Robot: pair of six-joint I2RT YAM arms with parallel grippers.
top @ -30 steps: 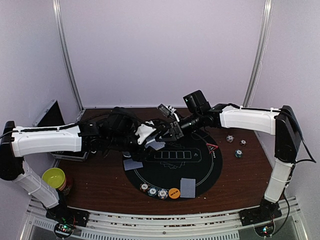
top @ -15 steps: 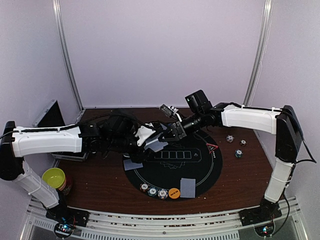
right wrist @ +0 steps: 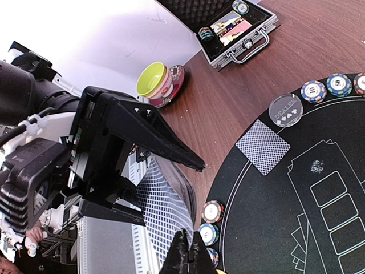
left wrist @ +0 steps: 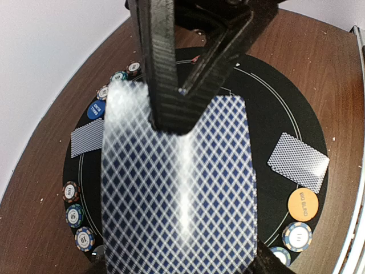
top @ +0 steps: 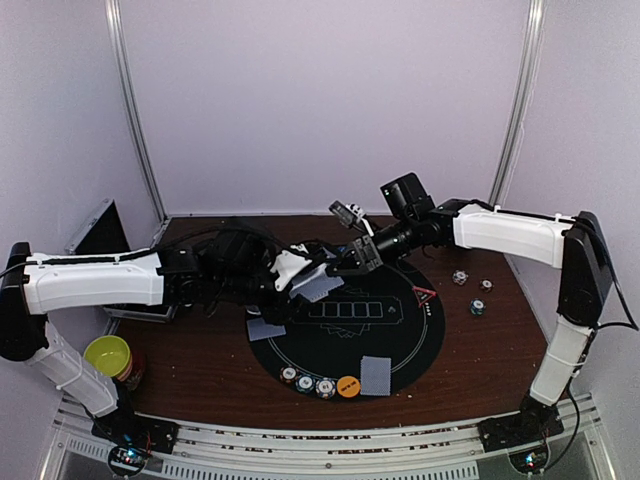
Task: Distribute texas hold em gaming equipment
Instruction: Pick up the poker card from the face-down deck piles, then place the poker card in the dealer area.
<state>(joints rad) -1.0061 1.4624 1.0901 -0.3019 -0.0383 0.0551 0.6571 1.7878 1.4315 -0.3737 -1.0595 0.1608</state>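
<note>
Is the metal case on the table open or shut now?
Open. In the right wrist view the inside of the case is uncovered, and chips lie in it.

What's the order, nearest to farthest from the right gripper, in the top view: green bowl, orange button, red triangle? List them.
1. Red triangle, to the right gripper's right, on the mat.
2. Orange button, at the mat's near edge.
3. Green bowl, far left.

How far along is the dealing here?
Partway. Done: three cards, nine chips and the orange, blue and dealer buttons lie on the mat. In hand: left tool holds the deck; right tool pinches its top card. Left: more dealing, plus loose chips off the mat.
</note>
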